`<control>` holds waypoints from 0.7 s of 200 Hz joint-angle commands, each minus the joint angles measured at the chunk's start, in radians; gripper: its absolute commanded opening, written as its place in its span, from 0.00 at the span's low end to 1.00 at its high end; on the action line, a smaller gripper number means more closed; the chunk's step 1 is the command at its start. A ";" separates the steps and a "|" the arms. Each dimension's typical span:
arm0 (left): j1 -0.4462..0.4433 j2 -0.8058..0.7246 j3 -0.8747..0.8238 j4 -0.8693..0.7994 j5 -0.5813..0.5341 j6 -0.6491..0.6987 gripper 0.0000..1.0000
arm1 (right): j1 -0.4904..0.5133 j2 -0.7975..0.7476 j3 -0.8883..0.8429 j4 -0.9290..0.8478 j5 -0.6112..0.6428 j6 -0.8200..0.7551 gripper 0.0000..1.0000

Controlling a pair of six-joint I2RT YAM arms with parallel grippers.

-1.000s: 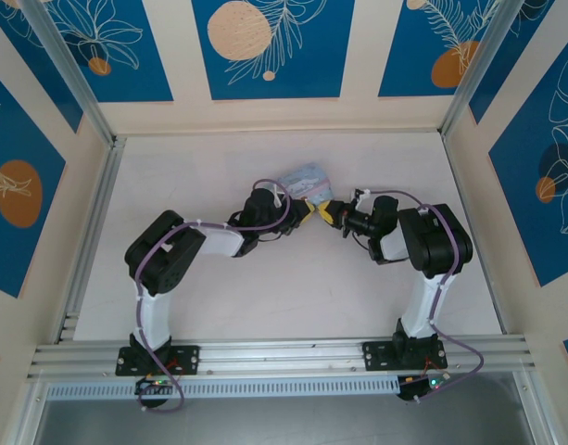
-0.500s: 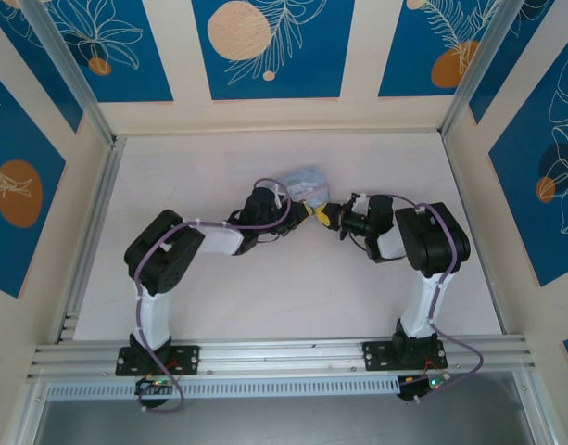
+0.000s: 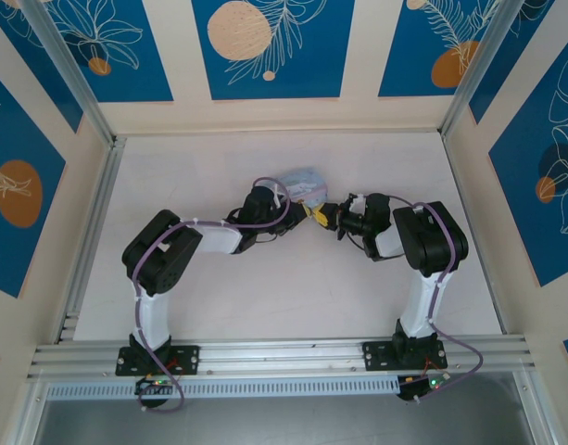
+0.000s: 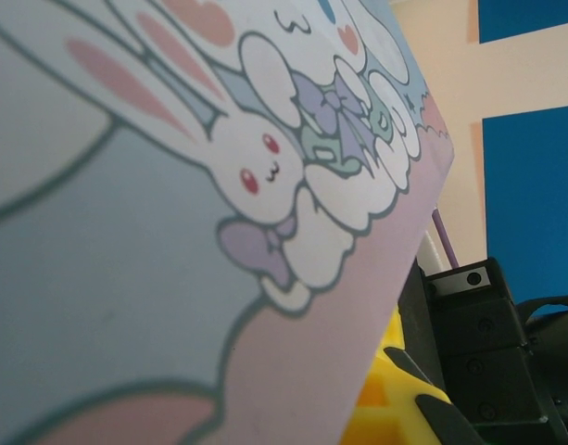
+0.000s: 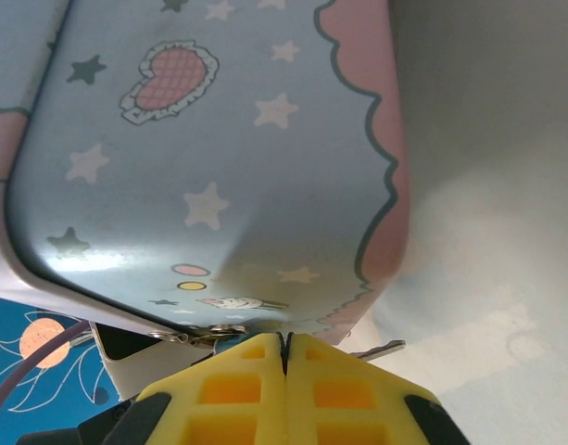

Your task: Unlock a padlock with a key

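The pale blue cartoon-printed tin (image 3: pixel 302 180) hangs tilted above the table, and my left gripper (image 3: pixel 303 203) is shut on its near edge. The tin's printed lid (image 4: pixel 172 232) lies right against the left wrist camera. From the right, my right gripper (image 3: pixel 322 215) meets the tin's lower edge (image 5: pixel 209 167), its yellow jaws (image 5: pixel 285 341) pressed together with only a hairline seam. A tiny metal padlock (image 5: pixel 226 332) with a bluish glint sits at that edge, just left of the fingertips. A thin metal strip, apparently the key (image 5: pixel 384 349), pokes out from behind the right fingertip.
White table (image 3: pixel 265 278) lies under both arms, with open room all round them. Aluminium rails (image 3: pixel 89 232) and patterned walls close it in. Past the tin's edge, the left wrist view catches a yellow finger (image 4: pixel 395 399) and a black gripper body (image 4: pixel 469 352).
The tin has tilted and shifted slightly in the left gripper. The right gripper has barely moved, staying at the tin's edge.
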 commanded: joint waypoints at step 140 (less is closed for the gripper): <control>0.028 -0.035 -0.009 -0.040 0.232 0.046 0.00 | 0.006 -0.468 -0.073 -0.741 0.055 -0.566 0.69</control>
